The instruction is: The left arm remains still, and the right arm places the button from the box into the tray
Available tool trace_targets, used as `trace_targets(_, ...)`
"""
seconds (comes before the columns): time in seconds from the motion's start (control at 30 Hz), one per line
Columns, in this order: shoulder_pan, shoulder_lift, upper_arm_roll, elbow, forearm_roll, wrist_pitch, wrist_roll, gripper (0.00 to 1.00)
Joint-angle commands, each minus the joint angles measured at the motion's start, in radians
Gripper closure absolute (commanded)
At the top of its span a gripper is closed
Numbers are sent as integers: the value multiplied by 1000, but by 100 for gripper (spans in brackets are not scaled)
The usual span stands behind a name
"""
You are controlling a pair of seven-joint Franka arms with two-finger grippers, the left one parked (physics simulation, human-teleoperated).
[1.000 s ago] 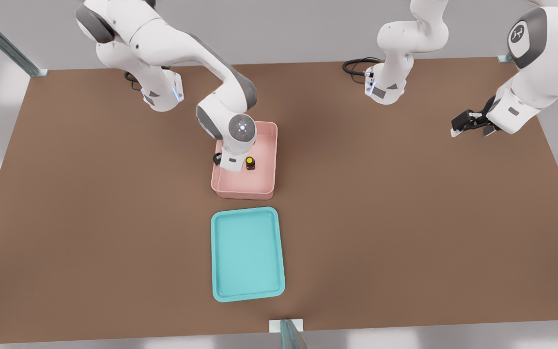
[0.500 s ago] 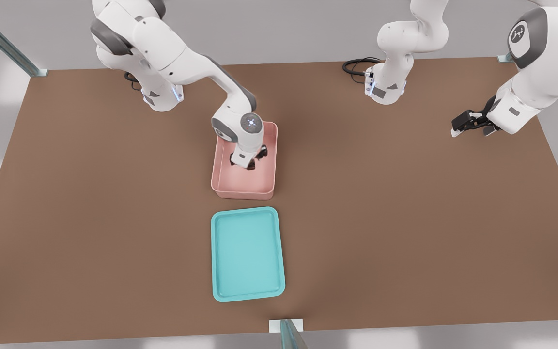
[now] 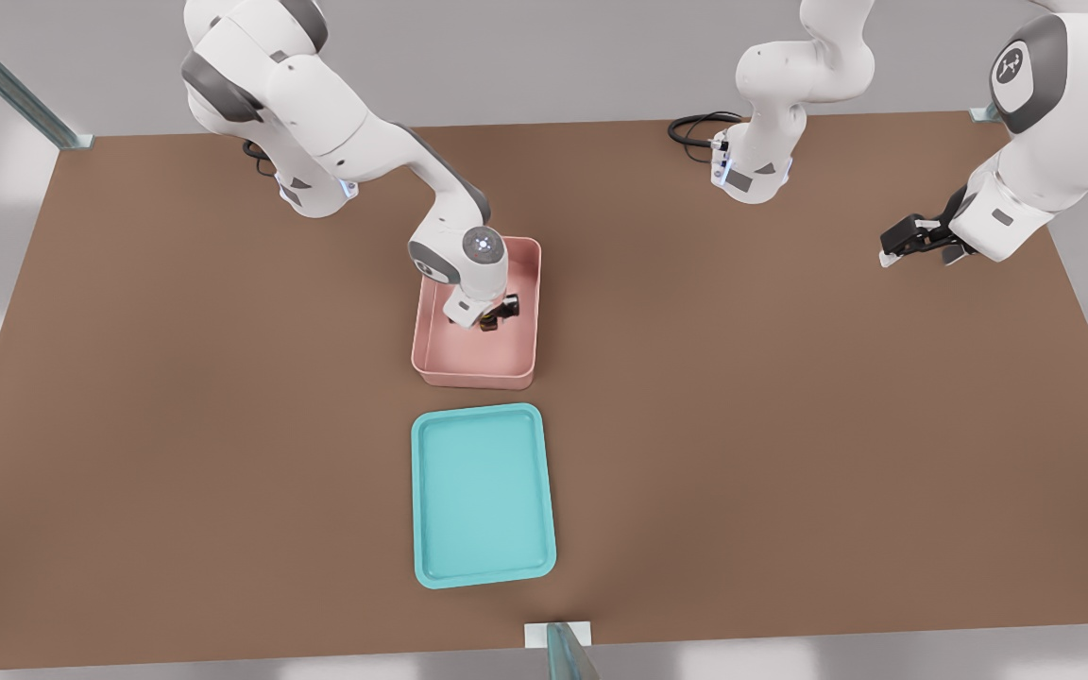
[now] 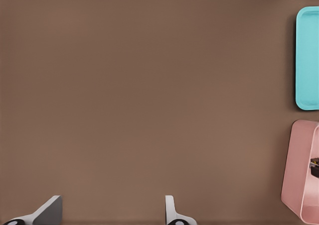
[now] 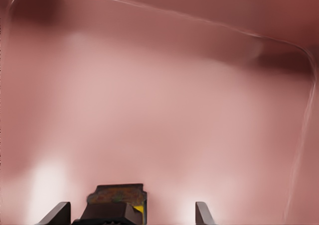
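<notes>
One box (image 3: 475,364), one tray (image 3: 483,496), one button (image 5: 115,205) — one gripper (image 3: 489,318) inside the box.

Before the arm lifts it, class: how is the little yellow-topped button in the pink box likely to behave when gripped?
The button looks like a stubby rigid cylinder, so it probably won't flex. Being tiny beside the box, it's likely light. Its round body could roll if knocked onto its side. The gripper is down inside the box at the button, its fingers apart.

A high front camera looks steeply down on the whole counter (image 3: 223,397). The left wrist camera faces straight down, catching the tray (image 4: 309,56) and box (image 4: 299,170) edges. The right wrist camera sits close inside that box (image 5: 164,100), behind the pincer (image 5: 130,216).
</notes>
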Motion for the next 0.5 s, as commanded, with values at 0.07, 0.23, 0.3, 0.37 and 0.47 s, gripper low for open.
trace_targets(0.07, 1, -4, 0, 3, -3, 7, 168, 22)
trace_targets(0.23, 1, -7, 0, 7, -3, 2, 159, 48)
trace_targets(0.3, 0, -8, 0, 10, -3, -1, 141, 54)
trace_targets(0.37, -2, -39, 5, 32, -3, -62, 116, 54)
trace_targets(0.47, -286, -62, 226, 164, -2, -256, -95, 54)
